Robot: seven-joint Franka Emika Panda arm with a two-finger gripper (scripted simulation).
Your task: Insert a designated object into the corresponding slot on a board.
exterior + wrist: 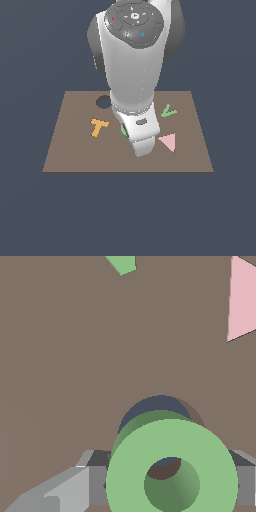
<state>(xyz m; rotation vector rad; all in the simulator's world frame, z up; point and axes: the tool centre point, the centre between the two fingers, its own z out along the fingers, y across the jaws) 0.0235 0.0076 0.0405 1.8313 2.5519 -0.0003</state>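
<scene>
In the wrist view the green ring fills the near part of the picture, with my gripper shut on it and a grey finger showing at either side. Just past the ring's edge peeks the dark arc of the slot. The slot's dark edge and some brown board show through the ring's hole. The ring sits slightly off the recess, and I cannot tell whether they touch. In the exterior view my gripper is low over the middle of the brown board, and only a sliver of the green ring shows beside it.
On the board lie an orange T piece on the exterior view's left, a green V piece and a pink triangle on its right. A plain dark round hole is at the back, partly behind the arm.
</scene>
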